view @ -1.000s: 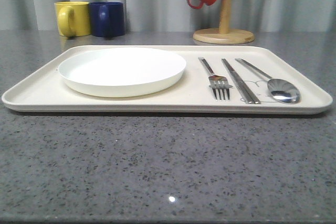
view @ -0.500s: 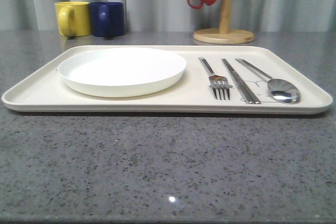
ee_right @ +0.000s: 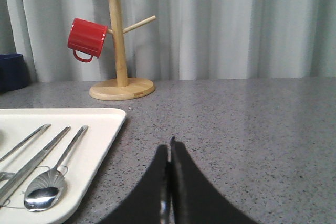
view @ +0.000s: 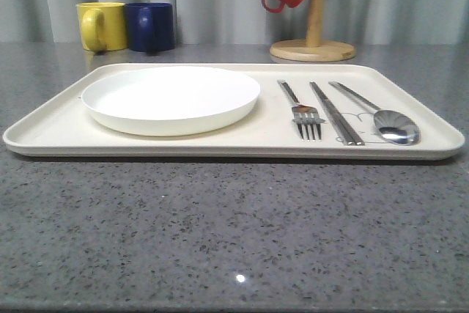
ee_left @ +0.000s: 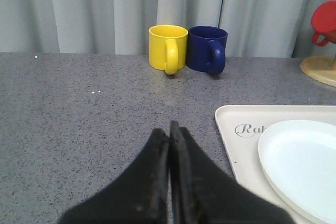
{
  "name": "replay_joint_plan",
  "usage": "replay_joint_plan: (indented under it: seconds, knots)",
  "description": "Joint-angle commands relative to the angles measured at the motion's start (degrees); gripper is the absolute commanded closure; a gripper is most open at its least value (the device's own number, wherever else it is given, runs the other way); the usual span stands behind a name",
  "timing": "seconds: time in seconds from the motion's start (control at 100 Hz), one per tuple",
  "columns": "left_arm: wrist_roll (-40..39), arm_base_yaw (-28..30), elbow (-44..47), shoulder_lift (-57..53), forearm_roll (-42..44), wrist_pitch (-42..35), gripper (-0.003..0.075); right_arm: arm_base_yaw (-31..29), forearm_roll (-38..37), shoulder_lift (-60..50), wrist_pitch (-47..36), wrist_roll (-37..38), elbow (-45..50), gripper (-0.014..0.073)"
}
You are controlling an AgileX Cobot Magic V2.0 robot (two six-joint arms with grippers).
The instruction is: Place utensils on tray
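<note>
Front view: spoon (view: 393,125) lies just inside tray (view: 44,137) right rim

The black left end effector (ee_left: 169,139), fingers pressed together, hovers over the speckled grey stone bench (ee_left: 79,108). A glossy yellow ceramic mug (ee_left: 167,49) touches a dark blue ceramic mug (ee_left: 207,49) near the bench's far edge. A round white plate (ee_left: 302,166) sits on the cream rectangular plastic tray (ee_left: 236,129).

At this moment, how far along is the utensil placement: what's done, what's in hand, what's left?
It looks finished. The fork, chopsticks and spoon all lie side by side on the tray, to the right of the white plate. Nothing is in hand: the left pincer and right pincer are both shut and empty, off the tray. Nothing visible remains.
</note>
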Motion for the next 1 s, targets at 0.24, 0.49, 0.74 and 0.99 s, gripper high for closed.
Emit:
replay_joint_plan:
  seconds: [0.24,0.49,0.74,0.99]
  knots:
    - [-0.58,0.14,-1.69,0.04,-0.63,-4.66,0.0738,-0.27,0.0,-1.22,-5.09,-0.64,-0.96,0.0662]
    - [-0.58,0.14,-1.69,0.04,-0.63,-4.66,0.0738,-0.27,0.0,-1.22,-5.09,-0.64,-0.96,0.0662]
    - [-0.58,0.14,-1.22,0.04,-0.63,-6.28,0.0738,-0.27,0.0,-1.22,-5.09,-0.64,-0.96,0.0662]
    - [-8.31,-1.77,4.06,-2.39,8.39,-12.48,0.0738,-0.27,0.0,-1.22,-5.09,-0.64,-0.96,0.0662]
